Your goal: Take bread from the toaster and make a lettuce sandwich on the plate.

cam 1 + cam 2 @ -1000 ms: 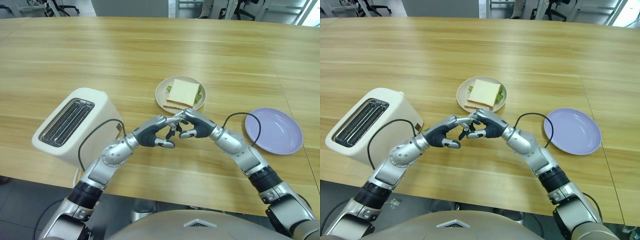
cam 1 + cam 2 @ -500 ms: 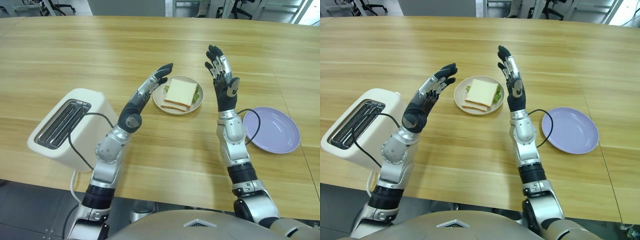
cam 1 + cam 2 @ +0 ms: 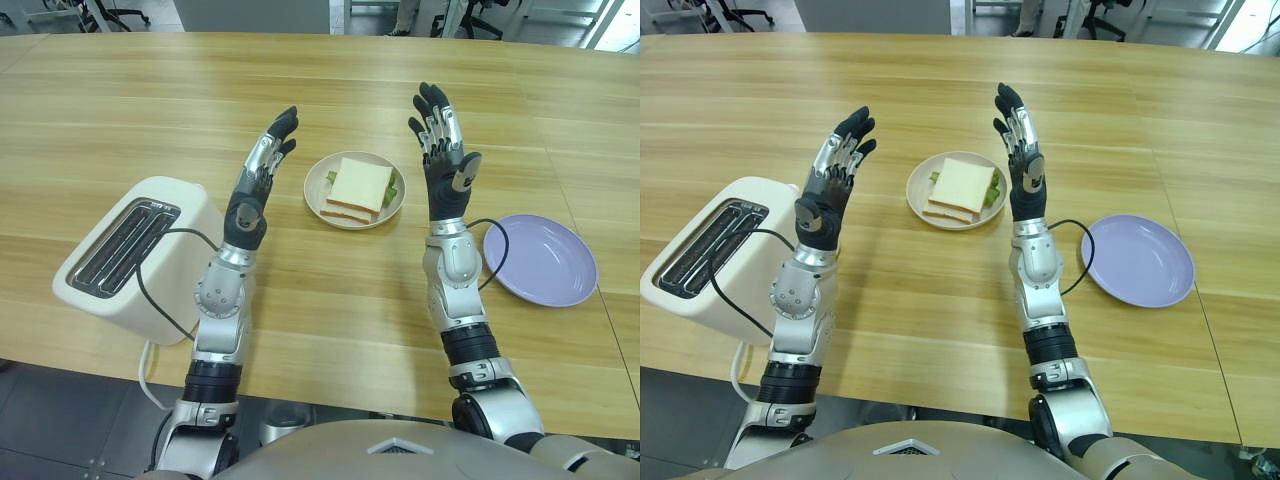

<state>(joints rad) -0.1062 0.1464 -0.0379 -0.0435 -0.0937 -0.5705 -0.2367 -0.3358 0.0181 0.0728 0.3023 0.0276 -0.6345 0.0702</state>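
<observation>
A sandwich point(image 3: 358, 188) of two white bread slices with green lettuce showing at its edges lies on a small cream plate point(image 3: 320, 203) in the middle of the table. A cream toaster point(image 3: 128, 255) stands at the left with both slots bare of bread. My left hand point(image 3: 260, 175) is raised upright left of the plate, fingers straight and spread, holding nothing. My right hand point(image 3: 440, 150) is raised upright right of the plate, open as well and holding nothing.
A lilac plate point(image 3: 541, 260) with nothing on it sits at the right near the table's front edge. The toaster's white cord point(image 3: 155, 305) loops over the table edge at the left. Office chairs stand beyond the far edge.
One second ago both hands were low, fingertips together in front of the plate. They rose and opened; since half a second ago the left hand swung further left and upright.
</observation>
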